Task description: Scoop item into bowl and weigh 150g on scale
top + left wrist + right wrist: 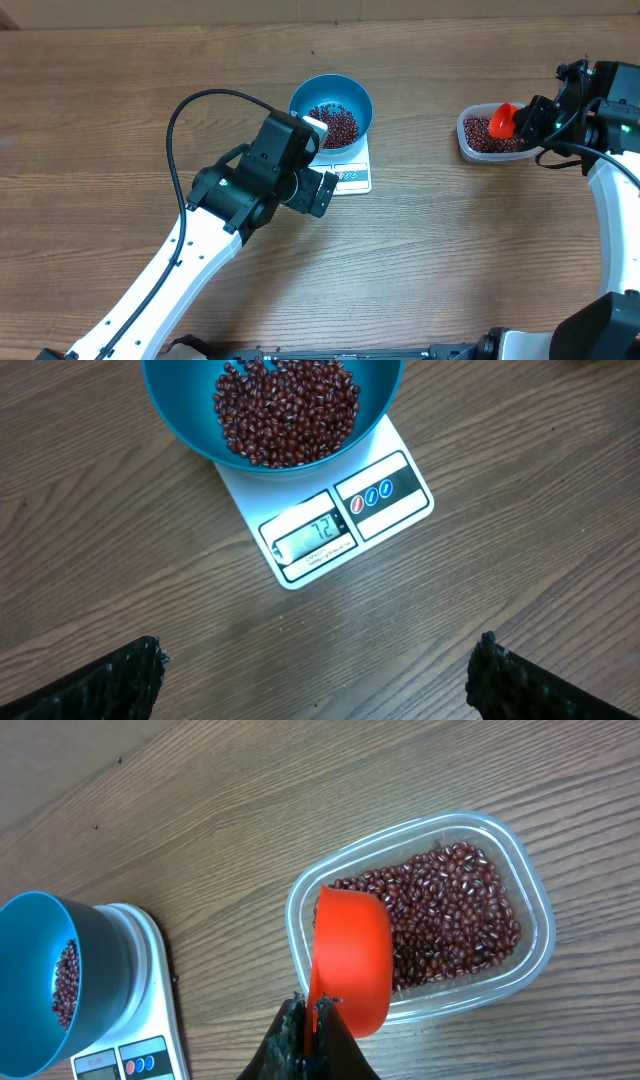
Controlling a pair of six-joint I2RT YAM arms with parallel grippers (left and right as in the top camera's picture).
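The blue bowl (331, 110) stands on the white scale (355, 177) and holds dark red beans (287, 410). In the left wrist view the scale (340, 530) shows lit digits in its display. My left gripper (320, 675) hovers open over bare wood just in front of the scale, nothing between its fingers. My right gripper (316, 1020) is shut on the handle of an orange scoop (350, 958), which hangs over the near rim of a clear tub (530, 890) filled with beans (450, 910). The scoop's back faces the right wrist camera, so its inside is hidden there.
The clear tub (465, 135) sits at the right of the table, apart from the scale. The left arm's black cable (190, 110) loops over the wood left of the bowl. In the right wrist view the bowl (45, 985) and scale (135, 1040) are at the lower left.
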